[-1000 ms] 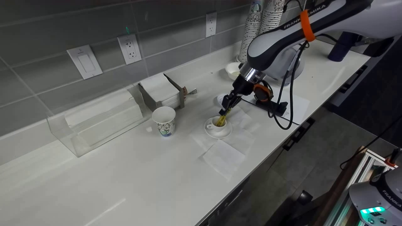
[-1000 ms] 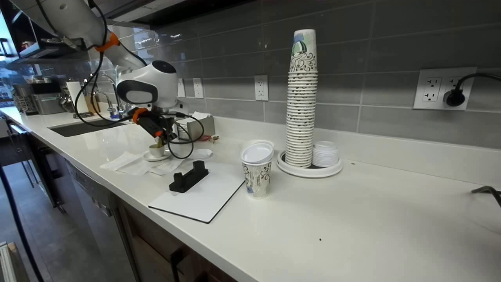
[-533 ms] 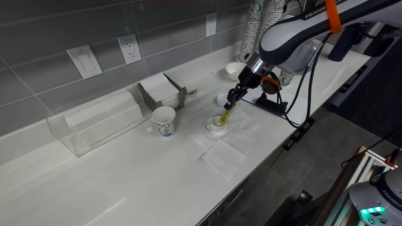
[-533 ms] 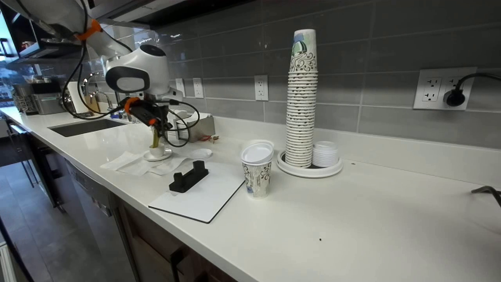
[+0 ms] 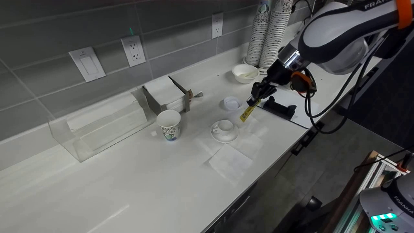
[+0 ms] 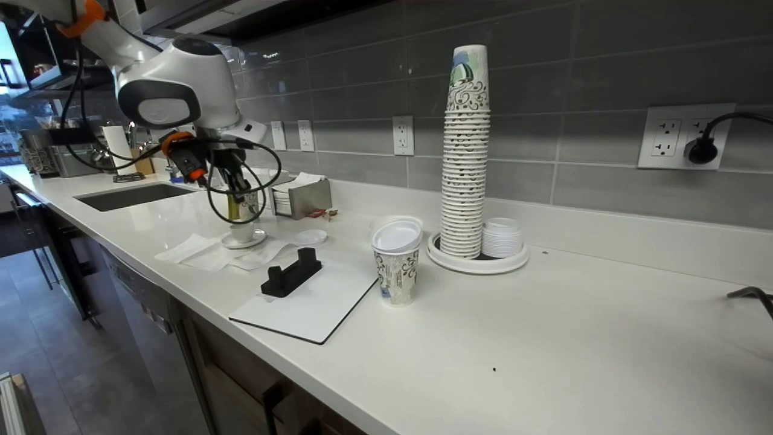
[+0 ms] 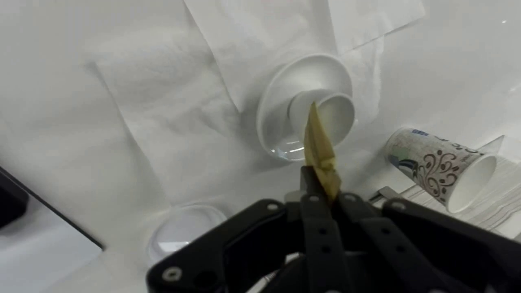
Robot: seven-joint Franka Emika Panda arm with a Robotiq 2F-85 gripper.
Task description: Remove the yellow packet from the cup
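Note:
My gripper (image 5: pixel 254 100) is shut on the yellow packet (image 5: pixel 247 113), which hangs tilted from the fingertips. The packet's lower end is free in the air, outside and above the cup (image 5: pixel 224 127). The small white cup stands upright on a white saucer (image 5: pixel 227 139) and looks empty. In the wrist view the gripper (image 7: pixel 327 185) pinches one end of the packet (image 7: pixel 318 142), and the other end overlaps the rim of the cup (image 7: pixel 340 117) in the picture. In an exterior view the packet (image 6: pixel 233 207) shows above the cup (image 6: pixel 243 232), with cables partly covering the gripper (image 6: pixel 237 192).
Napkins (image 5: pixel 231 163) lie under and around the saucer. A paper cup (image 5: pixel 170 126), a napkin holder (image 5: pixel 168 95) and a clear bin (image 5: pixel 106 126) stand nearby. A white lid (image 5: pixel 232 103), a bowl (image 5: pixel 245 73) and a black holder (image 5: pixel 279 107) lie near the arm.
The gripper has risen and drawn away from the cup, carrying the packet. The packet's lower end was in the cup and is now out of it. The cup and saucer stayed put.

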